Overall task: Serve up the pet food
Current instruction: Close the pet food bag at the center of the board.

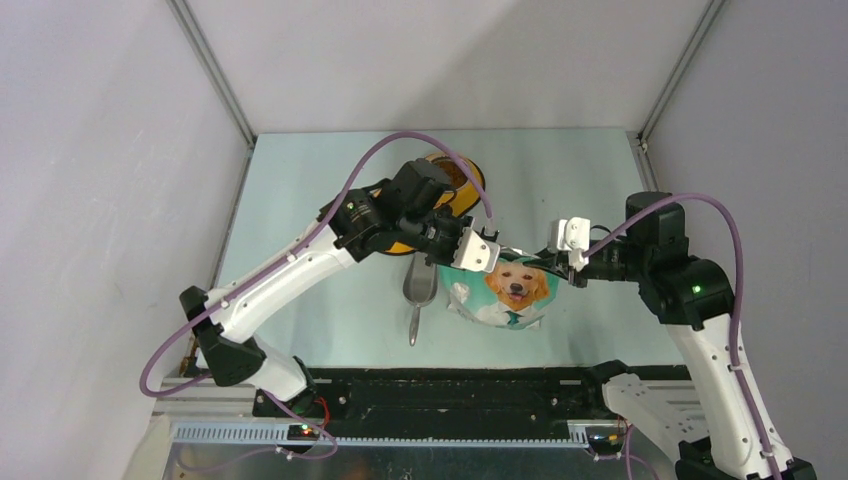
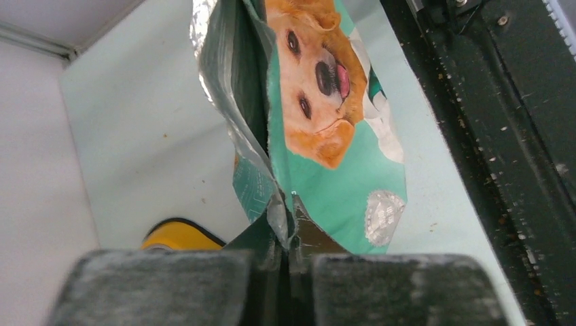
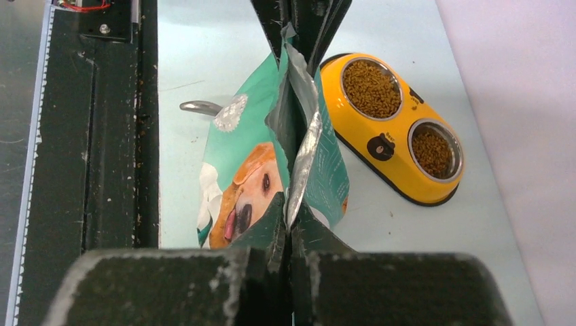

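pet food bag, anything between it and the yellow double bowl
Nothing visible: bare table separates the teal dog-print bag from the yellow two-cup bowl. The grey metal scoop lies beside the bag, off that path.

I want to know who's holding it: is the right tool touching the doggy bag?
Touching. The right wrist view shows the right tool shut on the bag, with its foil top edge pinched between the closed jaws.

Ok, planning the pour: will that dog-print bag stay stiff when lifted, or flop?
Probably floppy: the bag has a thin foil wall that buckles between the left end effector and right end effector pinching its top. Likely sags if either lets go.
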